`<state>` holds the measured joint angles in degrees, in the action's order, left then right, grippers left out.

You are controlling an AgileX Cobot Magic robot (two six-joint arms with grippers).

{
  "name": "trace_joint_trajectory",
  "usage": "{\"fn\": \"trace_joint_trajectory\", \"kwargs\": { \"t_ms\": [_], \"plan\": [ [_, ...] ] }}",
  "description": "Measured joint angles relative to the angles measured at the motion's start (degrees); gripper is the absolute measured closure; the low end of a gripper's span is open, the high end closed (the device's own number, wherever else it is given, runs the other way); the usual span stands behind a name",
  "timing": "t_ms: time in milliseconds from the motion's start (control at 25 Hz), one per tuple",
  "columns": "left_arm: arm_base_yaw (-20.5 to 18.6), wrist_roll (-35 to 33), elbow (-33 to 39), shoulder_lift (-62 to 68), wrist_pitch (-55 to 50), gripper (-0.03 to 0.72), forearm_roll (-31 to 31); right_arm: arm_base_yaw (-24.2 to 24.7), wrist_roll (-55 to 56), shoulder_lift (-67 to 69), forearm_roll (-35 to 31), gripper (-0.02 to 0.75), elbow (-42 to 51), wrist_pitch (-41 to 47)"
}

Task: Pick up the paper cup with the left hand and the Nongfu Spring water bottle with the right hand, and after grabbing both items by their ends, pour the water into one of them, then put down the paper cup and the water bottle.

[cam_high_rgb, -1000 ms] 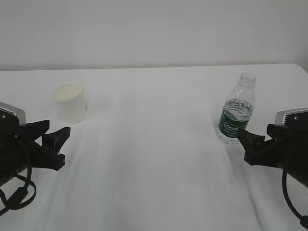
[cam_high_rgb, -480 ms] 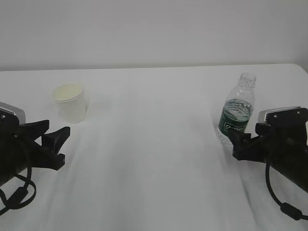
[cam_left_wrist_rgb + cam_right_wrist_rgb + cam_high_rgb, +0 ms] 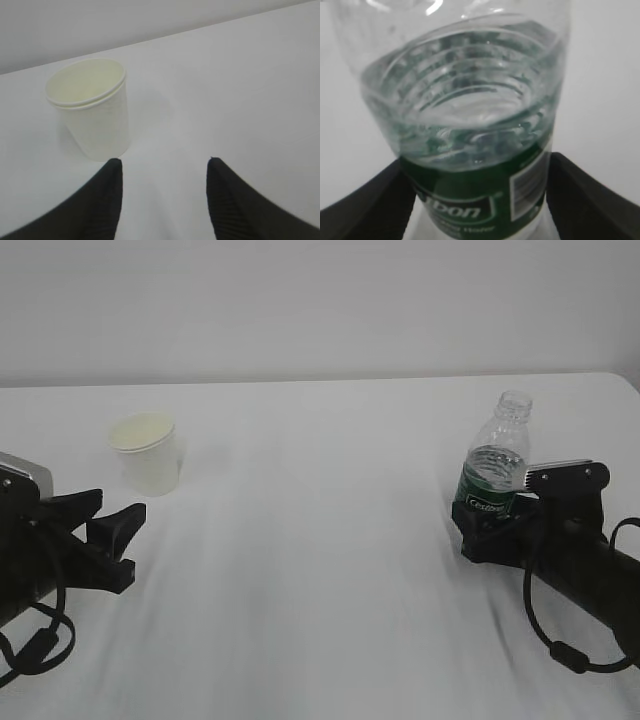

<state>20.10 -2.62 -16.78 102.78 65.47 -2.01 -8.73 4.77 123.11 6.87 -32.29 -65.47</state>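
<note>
The paper cup (image 3: 148, 455) stands upright on the white table at the left, white with a cream inside. In the left wrist view the paper cup (image 3: 92, 110) is ahead and to the left of my left gripper (image 3: 162, 165), apart from it. My left gripper (image 3: 118, 525) is open and empty. The C'estbon water bottle (image 3: 495, 465) stands capless at the right, partly filled, with a dark green label. My right gripper (image 3: 478, 530) is open, its two fingers flanking the bottle's lower part. Close up, the bottle (image 3: 470, 125) fills the gap of the right gripper (image 3: 479, 162).
The white table (image 3: 320, 570) stretches between the two arms, with a pale wall behind its far edge. The right arm's cable (image 3: 560, 650) loops down near the front right.
My right arm has moved left and forward until its open fingers stand on both sides of the bottle. The left arm, cup and bottle have stayed put.
</note>
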Motion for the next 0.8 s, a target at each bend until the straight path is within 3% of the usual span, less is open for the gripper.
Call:
{"fn": "trace_joint_trajectory", "kwargs": {
  "t_ms": [800],
  "plan": [
    [0.0,0.1,0.0,0.1,0.0,0.300,0.0,0.0,1.6,2.0,0.4,0.132,-5.7,0.0]
  ]
}}
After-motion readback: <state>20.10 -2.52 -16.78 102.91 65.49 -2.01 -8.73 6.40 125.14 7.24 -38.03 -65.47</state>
